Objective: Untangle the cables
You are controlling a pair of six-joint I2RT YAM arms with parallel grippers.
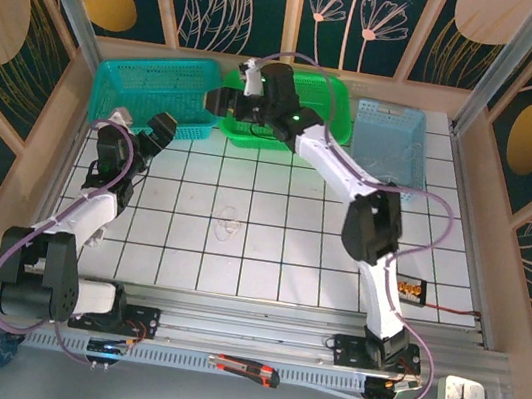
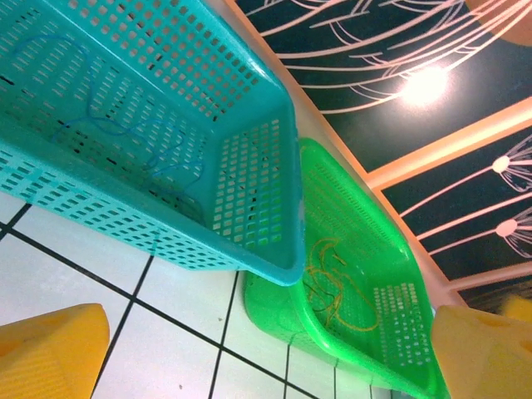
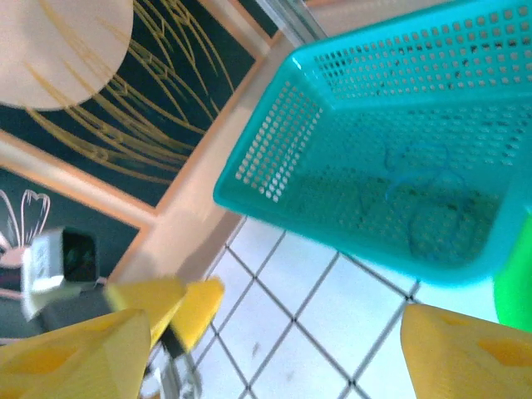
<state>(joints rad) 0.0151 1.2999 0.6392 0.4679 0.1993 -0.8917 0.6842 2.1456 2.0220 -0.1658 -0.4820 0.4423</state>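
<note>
**Three cables, three places, both grippers empty**

Seen from above, a thin white cable (image 1: 229, 222) lies looped on the tiled table (image 1: 276, 262), clear of both arms. It sits at about 4 o'clock from the left gripper (image 1: 164, 129) and near 6 o'clock from the right gripper (image 1: 219, 101), well apart from each.

The left gripper hovers just beside the near wall of the teal basket (image 1: 122, 86). Its wrist camera shows the yellow fingers (image 2: 50, 353) spread wide with nothing between them. From there a blue cable (image 2: 125, 137) lies on the teal basket's floor at about 11 o'clock. A yellow cable (image 2: 332, 283) is bunched in the green basket (image 2: 399, 332) at about 1 o'clock. Neither touches the fingers.

The right gripper reaches across the green basket (image 1: 326, 108) toward the teal one's corner. In its own view the fingers (image 3: 465, 353) stand apart and hold nothing. The blue cable (image 3: 424, 179) lies inside the teal basket (image 3: 274, 158) at about 1 o'clock, out of contact.
</note>
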